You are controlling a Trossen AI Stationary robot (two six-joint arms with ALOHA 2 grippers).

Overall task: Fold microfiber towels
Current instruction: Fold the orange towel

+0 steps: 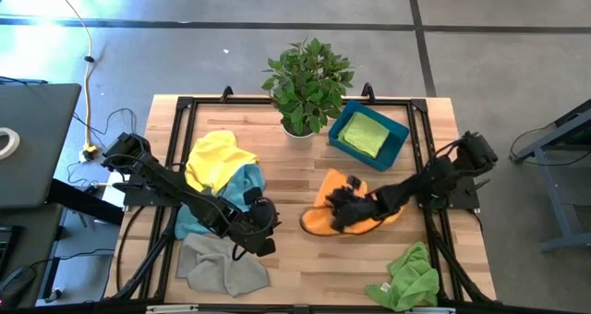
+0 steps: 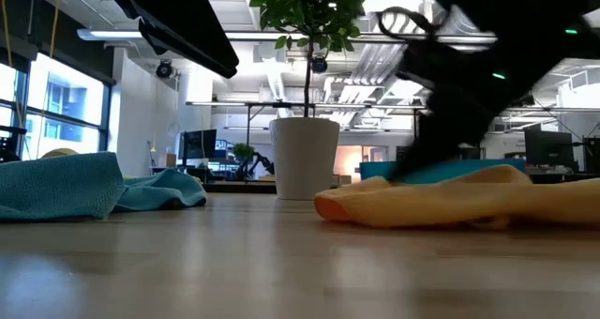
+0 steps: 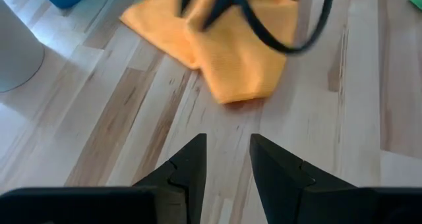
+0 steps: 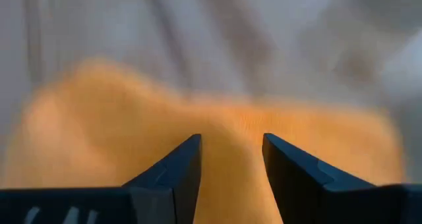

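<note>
An orange towel (image 1: 319, 223) lies crumpled on the wood right of the table's middle, also seen in the low view (image 2: 450, 202). My right gripper (image 1: 340, 208) is low over it and open, slanting down from the right, with orange cloth (image 4: 132, 118) filling the view ahead of its fingers. My left gripper (image 1: 263, 223) hangs open above bare wood just left of the towel (image 3: 224, 59), touching nothing. Yellow (image 1: 217, 155), light blue (image 1: 231, 192) and grey (image 1: 222, 263) towels lie in a heap at the left. A green towel (image 1: 408, 277) lies at the near right. My right gripper has its open fingers (image 4: 178, 165) right at the orange towel's upper surface, coming in slanted from the table's right. Whether the tips touch the cloth I cannot tell. The towel lies slack on the table.
A potted plant (image 1: 307, 78) stands at the far middle of the table. Beside it, a teal bin (image 1: 399, 134) holds a folded green towel (image 1: 365, 134). Bare wood shows between the two grippers and along the near middle. A black frame (image 1: 180, 111) borders the tabletop.
</note>
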